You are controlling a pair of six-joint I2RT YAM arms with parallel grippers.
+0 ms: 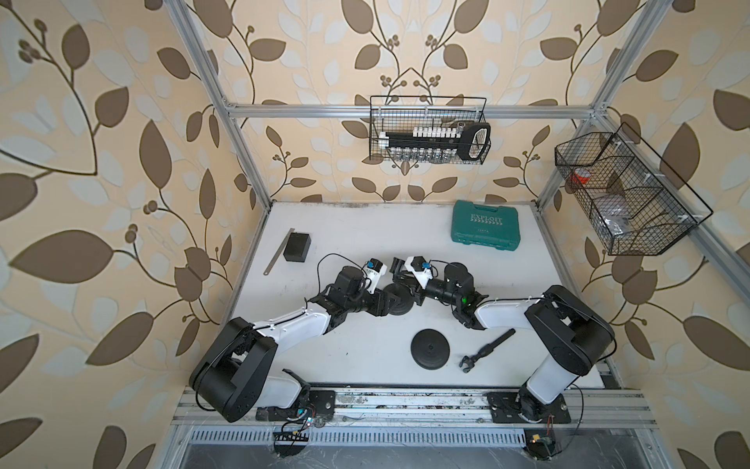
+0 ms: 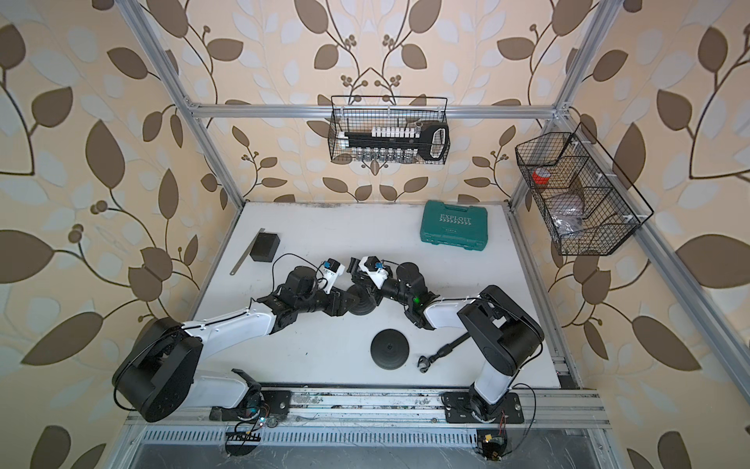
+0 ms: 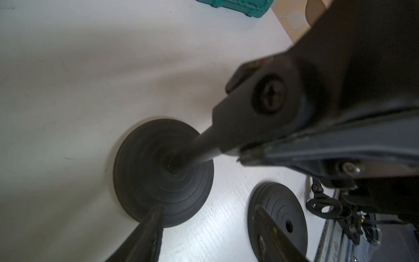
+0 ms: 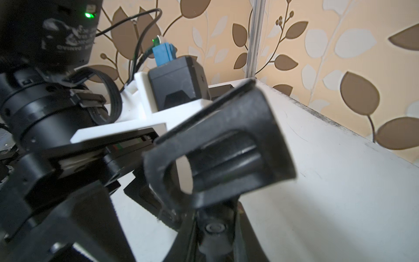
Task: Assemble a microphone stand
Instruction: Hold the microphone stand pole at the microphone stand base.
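A round black base (image 3: 145, 181) lies on the white table (image 3: 68, 90), with a black pole (image 3: 199, 147) standing in its centre hole. My right gripper (image 4: 213, 229) is shut on the pole's upper joint, just below the black microphone clip (image 4: 226, 154). My left gripper (image 3: 207, 207) is low beside the base and open. One of its fingers (image 3: 147, 233) overlaps the base's rim. In both top views the two grippers meet over this base (image 1: 399, 310) (image 2: 361, 304). A second base (image 1: 430, 349) and a second pole with a clip (image 1: 485, 349) lie nearer the front.
A green tool case (image 1: 487, 225) sits at the back right of the table. A black box (image 1: 297, 246) and a metal ruler (image 1: 280, 251) lie at the back left. Wire baskets hang on the back wall (image 1: 428, 130) and the right wall (image 1: 625, 195).
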